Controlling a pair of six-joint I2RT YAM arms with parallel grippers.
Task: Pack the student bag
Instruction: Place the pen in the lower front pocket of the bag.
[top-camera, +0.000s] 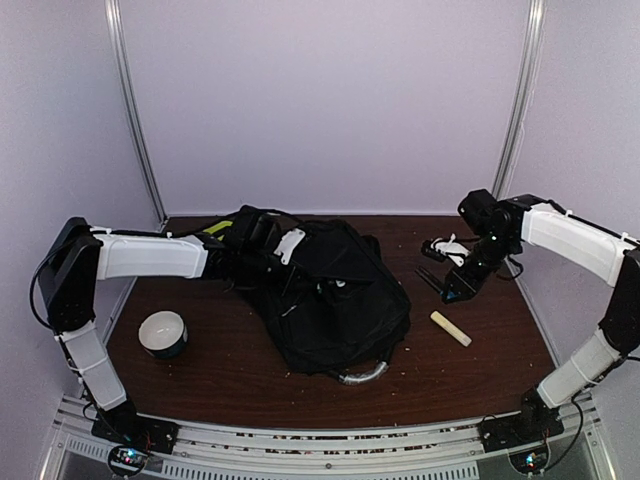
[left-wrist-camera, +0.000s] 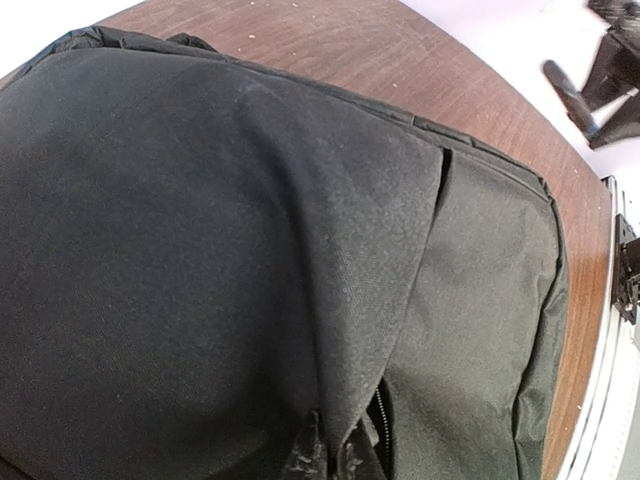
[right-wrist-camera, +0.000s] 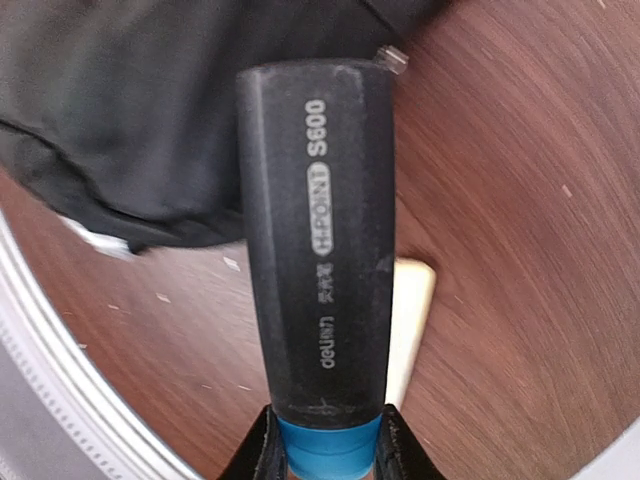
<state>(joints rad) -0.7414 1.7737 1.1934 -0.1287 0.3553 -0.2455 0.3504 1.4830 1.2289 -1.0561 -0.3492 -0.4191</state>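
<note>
The left arm (top-camera: 150, 256) is standing up from its base at the lower left of the overhead view. It is bending at the elbow by the left wall and lying level toward the centre, with its wrist over the upper left part of the student bag (top-camera: 330, 300). The left fingers (left-wrist-camera: 305, 462) are pressing together on a raised fold of the bag's black fabric, at the bottom edge of the left wrist view. The right arm (top-camera: 575, 240) is standing up from the lower right, folding at the right edge of the frame and pointing back toward the centre with its wrist angling down. The right fingers (right-wrist-camera: 265, 455) are pinching the blue end of a black marker (right-wrist-camera: 315, 230), holding it over the table just right of the bag.

The student bag is lying slumped across the middle of the dark wooden table (top-camera: 230, 372), its grey handle (top-camera: 365, 375) curving toward the bottom of the frame. A white bowl (top-camera: 163, 333) is sitting at the lower left, apart from the bag with bare wood between them. A cream stick (top-camera: 450, 328) is lying right of the bag, below the marker. Bare wood is showing along the bottom edge and at the far right, while pale walls (top-camera: 330, 100) are closing in the left, top and right sides.

White lettering along the marker is reading "deli", "Hi-POINT" and "S600", beside a few small characters too fine to make out
</note>
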